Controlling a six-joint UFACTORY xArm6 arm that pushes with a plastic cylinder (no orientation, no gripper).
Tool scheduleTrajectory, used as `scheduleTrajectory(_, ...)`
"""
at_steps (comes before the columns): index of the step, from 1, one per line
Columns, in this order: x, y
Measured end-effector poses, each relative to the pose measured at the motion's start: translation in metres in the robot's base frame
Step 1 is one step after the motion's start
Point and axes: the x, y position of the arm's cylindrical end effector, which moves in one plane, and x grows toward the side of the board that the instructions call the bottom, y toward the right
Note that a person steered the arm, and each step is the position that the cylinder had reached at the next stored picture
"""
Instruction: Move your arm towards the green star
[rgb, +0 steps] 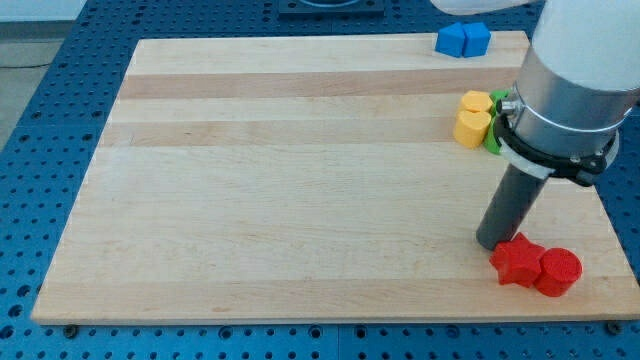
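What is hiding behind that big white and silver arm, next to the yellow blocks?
A sliver of green block shows beside the two yellow blocks; the arm covers the rest, so its shape is unclear. My tip rests lower, just above the red blocks.

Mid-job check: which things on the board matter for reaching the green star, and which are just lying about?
Belongs to the job:
- green star, mostly hidden behind the arm, beside the yellow blocks
- my tip, just above the red blocks, towards the view's bottom from the star

Just lying about:
- yellow blocks
- blue blocks
- red star
- red cylinder
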Motion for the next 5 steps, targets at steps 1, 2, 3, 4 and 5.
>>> scheduleTrajectory(1,0.000,0.000)
scheduleTrajectory(2,0.000,0.000)
scheduleTrajectory(3,0.000,0.000)
scheduleTrajectory(4,0.000,-0.002)
scheduleTrajectory(5,-0.004,-0.010)
